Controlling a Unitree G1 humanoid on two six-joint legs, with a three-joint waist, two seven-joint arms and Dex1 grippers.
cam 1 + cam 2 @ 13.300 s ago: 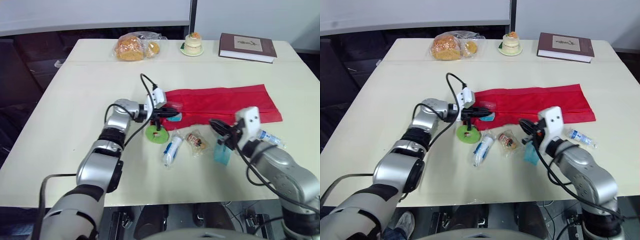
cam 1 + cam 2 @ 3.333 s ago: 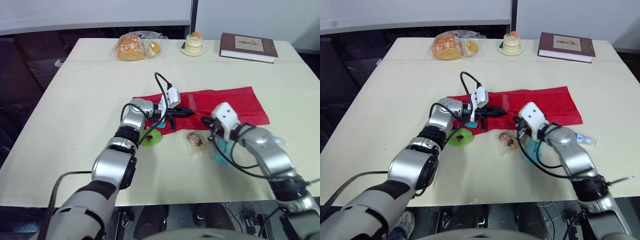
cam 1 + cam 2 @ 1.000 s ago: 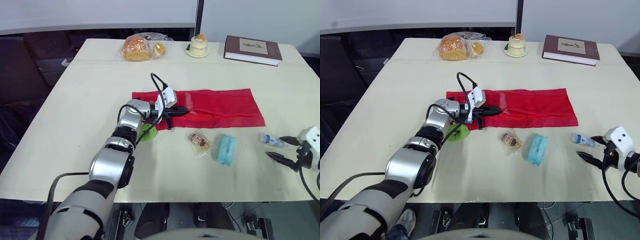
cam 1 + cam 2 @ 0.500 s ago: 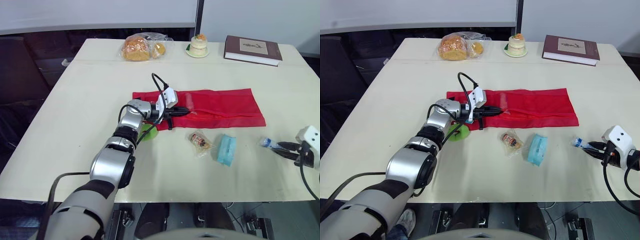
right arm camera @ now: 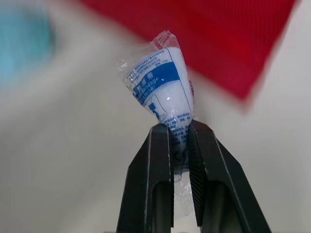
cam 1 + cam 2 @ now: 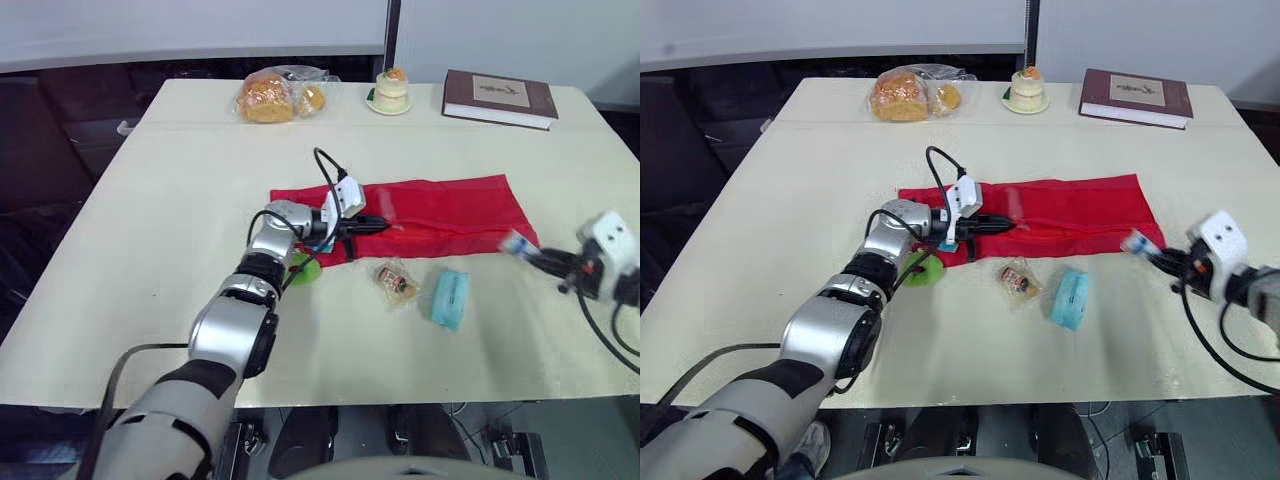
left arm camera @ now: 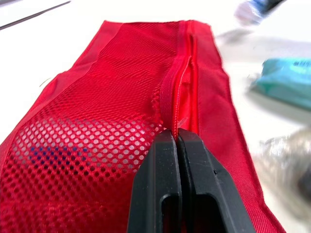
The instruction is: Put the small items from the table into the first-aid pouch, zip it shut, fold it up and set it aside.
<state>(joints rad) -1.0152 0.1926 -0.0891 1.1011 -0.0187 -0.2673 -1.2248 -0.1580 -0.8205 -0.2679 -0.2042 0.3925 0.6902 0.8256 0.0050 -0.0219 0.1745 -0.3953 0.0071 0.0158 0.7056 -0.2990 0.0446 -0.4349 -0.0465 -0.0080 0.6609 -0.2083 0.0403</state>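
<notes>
Starting with the head camera: looking at a red pouch [image 6: 440, 210] spread flat across the middle of the table [image 6: 170, 200], long side running left to right. Can spot the left gripper [image 6: 375, 224] down on the pouch's left part, tips right at the zip line. Over on the right, got the right gripper [image 6: 545, 258] just off the pouch's right-hand corner, with a small bandage packet [image 6: 517, 243] poking out of its tips toward that corner. Also seeing three loose bits on the table in front of the pouch: a teal packet [image 6: 449, 297], a clear snack wrapper [image 6: 396, 280] just beside it, and a green disc [image 6: 305, 268] peeking out next to the left arm.

Switching to the left wrist – black fingers [image 7: 160, 160] pressed tight together, pinching the pouch fabric right at the zipper seam. Can make out a blue-and-white item [image 7: 48, 150] through the mesh.

Right wrist next – fingers nearly closed, nipping the packet's lower end, holding it upright, red pouch blurred behind it.
</notes>
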